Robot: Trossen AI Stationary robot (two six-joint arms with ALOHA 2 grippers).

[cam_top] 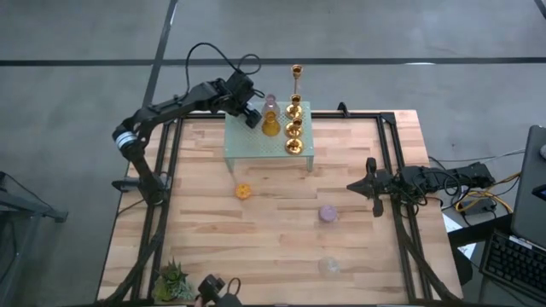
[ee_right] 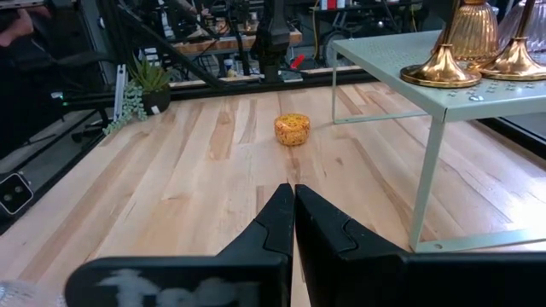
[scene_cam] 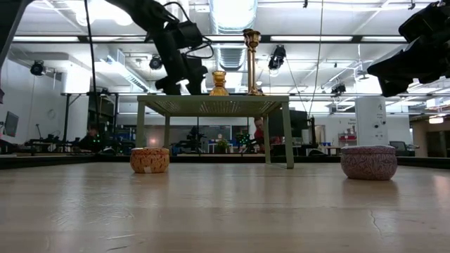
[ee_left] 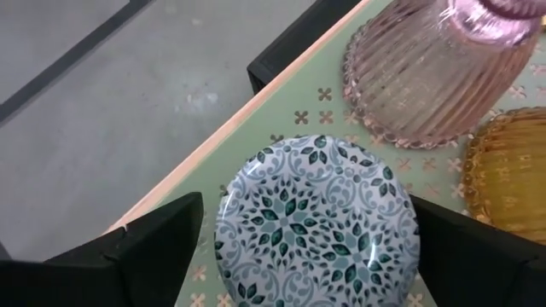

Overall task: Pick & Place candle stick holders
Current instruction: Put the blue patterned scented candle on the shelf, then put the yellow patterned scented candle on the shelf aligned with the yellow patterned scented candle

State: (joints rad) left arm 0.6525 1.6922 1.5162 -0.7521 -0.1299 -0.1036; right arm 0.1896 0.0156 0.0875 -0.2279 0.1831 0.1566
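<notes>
Wooden planks formed the surface [cam_top: 273, 230], with a mint-green stand [cam_top: 256, 153] at its far edge. On the stand's far left corner sat a blue patterned holder [ee_left: 317, 223], beside pink [ee_left: 426, 77] and amber [ee_left: 510, 175] ones. The left gripper [cam_top: 252, 109] hovered there, fingers [ee_left: 153, 247] spread around the blue holder. The right gripper [ee_right: 293, 223] waited, fingers clenched.

Even, bright overhead light; ceiling fixtures [scene_cam: 232, 13] glare in low view. Soft faint shadows on counter [cam_top: 281, 222]. Near counter surface blurred in low view; wrist close-ups slightly soft.
</notes>
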